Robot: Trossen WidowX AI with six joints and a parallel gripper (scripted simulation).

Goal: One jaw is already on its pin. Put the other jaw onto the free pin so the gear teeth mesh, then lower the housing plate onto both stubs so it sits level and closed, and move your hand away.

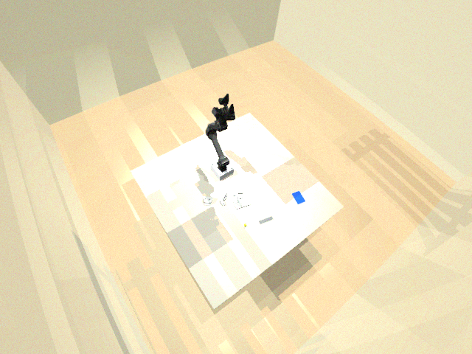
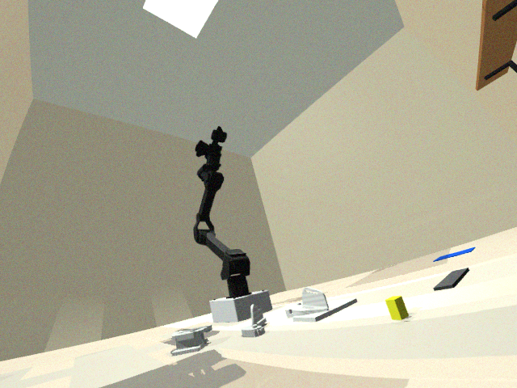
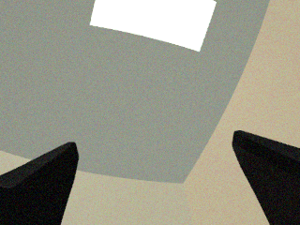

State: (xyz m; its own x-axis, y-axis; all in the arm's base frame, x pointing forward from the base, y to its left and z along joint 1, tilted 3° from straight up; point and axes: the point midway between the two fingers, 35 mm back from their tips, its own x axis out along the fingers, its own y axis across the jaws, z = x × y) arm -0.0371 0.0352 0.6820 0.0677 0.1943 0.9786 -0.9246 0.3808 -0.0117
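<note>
My gripper (image 1: pixel 230 100) (image 2: pixel 210 140) (image 3: pixel 157 145) is open and empty, raised high above the table and pointing upward, far from the parts. A pale base (image 1: pixel 242 207) (image 2: pixel 306 318) lies on the table with a light upright part (image 2: pixel 313 298) on it. A small loose part (image 1: pixel 223 199) (image 2: pixel 253 331) with a thin upright piece stands beside the base. Another pale part (image 1: pixel 206 200) (image 2: pixel 189 341), low with a flat top, lies farther off. Which of these is the free jaw and which the housing plate I cannot tell. The pins and gear teeth are too washed out to tell.
The white table (image 1: pixel 262 142) carries the arm's grey base block (image 1: pixel 223 173) (image 2: pixel 254 305). A yellow block (image 1: pixel 245 225) (image 2: pixel 397 308), a grey bar (image 1: pixel 265 220) (image 2: pixel 451 279) and a flat blue piece (image 1: pixel 298 197) (image 2: pixel 454 254) lie beyond the parts.
</note>
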